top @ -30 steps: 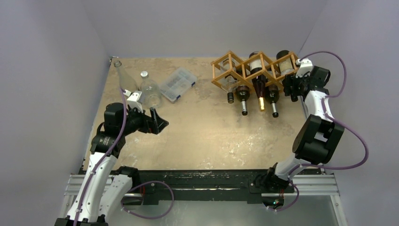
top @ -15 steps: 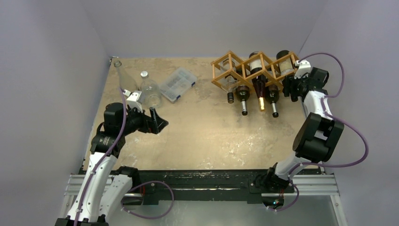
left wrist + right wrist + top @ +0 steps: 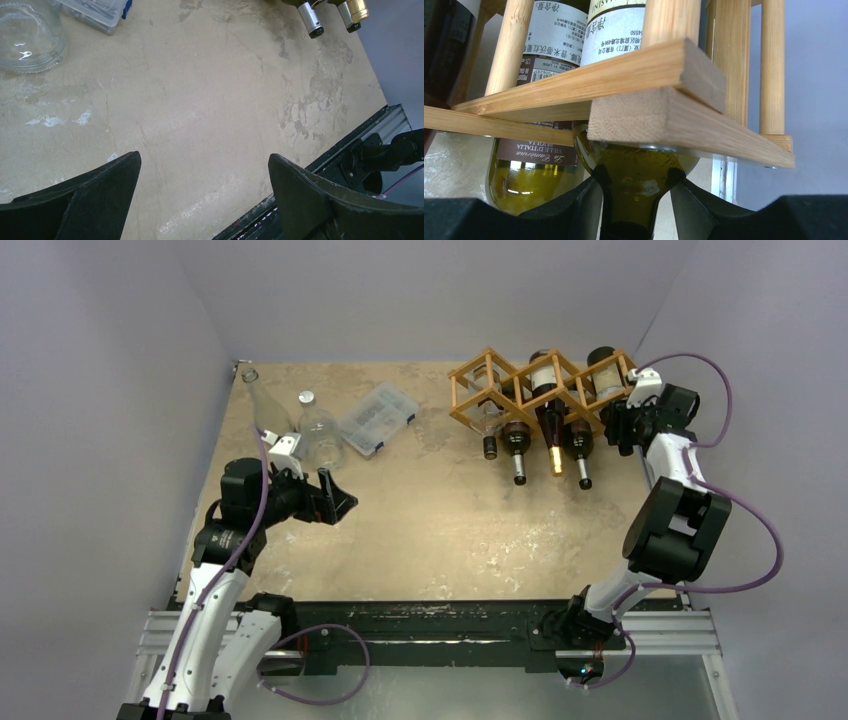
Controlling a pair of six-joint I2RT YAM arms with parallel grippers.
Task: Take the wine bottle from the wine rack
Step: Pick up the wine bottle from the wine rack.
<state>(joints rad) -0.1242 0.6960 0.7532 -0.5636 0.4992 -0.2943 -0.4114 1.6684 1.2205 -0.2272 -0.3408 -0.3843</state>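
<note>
The right end effector [image 3: 634, 209] straddles the wine bottle [image 3: 639, 172] neck

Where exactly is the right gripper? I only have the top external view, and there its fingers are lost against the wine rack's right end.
Observer: In the right wrist view, the right gripper has one finger on each side of a green wine bottle at its neck, just below the wine rack slats. I cannot tell whether it is clamped.
Operator: Is that bottle alone there?
Observer: No. A second labelled bottle lies close beside it, on its left in that view.
Operator: And the left gripper?
Observer: The left wrist view shows the left gripper open over the table, with nothing between its fingers.
</note>
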